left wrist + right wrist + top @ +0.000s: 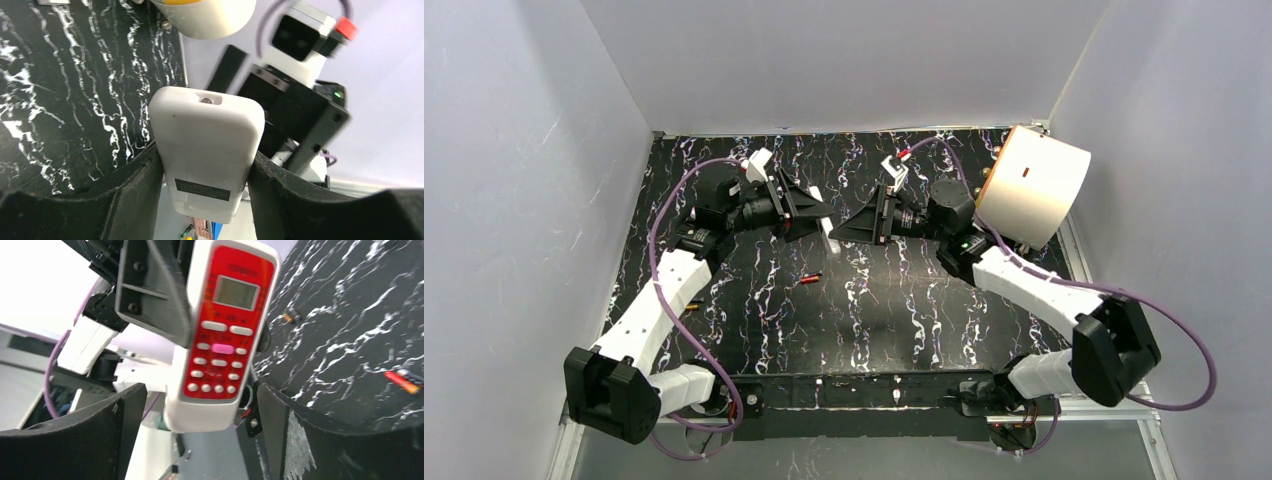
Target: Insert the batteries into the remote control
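My left gripper [820,214] is shut on the white remote control [828,230] and holds it above the table. The left wrist view shows the remote's white back [207,145] clamped between both fingers [130,195]. The right wrist view shows its red button face and screen [222,340]. My right gripper [844,228] faces it, open, with its jaws wide on either side of the remote's lower end and not touching it. One orange-red and one black battery [811,278] lie on the table below the grippers, also seen in the right wrist view [404,381]. A third battery [692,305] lies by the left arm.
A large white cylinder [1032,185] stands at the back right, close behind the right arm, and also shows in the left wrist view [210,17]. The black marbled table [904,310] is walled by grey panels on the left, back and right. Another small battery [290,316] shows beyond the remote.
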Controlling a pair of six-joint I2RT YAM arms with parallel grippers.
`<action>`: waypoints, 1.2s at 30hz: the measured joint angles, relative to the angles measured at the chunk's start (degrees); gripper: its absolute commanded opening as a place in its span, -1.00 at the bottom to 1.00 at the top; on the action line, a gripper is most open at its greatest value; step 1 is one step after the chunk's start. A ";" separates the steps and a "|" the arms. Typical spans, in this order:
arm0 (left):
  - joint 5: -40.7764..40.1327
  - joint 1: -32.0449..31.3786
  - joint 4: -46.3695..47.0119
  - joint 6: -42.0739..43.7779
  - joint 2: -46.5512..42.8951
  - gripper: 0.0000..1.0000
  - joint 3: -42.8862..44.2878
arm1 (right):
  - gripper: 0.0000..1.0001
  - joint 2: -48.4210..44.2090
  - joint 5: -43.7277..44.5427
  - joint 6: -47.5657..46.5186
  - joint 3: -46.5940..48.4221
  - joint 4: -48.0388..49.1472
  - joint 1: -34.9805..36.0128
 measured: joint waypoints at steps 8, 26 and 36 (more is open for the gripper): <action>-10.43 -0.02 -13.79 2.75 -0.44 -1.00 3.39 | 0.82 -6.75 19.06 -21.97 8.90 -23.39 8.09; -17.33 -0.02 -20.90 -2.03 -2.14 -1.00 4.87 | 0.02 -0.70 50.97 -35.04 14.29 -37.86 22.45; -17.57 -0.02 -21.11 -4.33 -3.41 -0.95 4.59 | -0.24 -0.70 51.15 -34.67 14.29 -35.10 22.60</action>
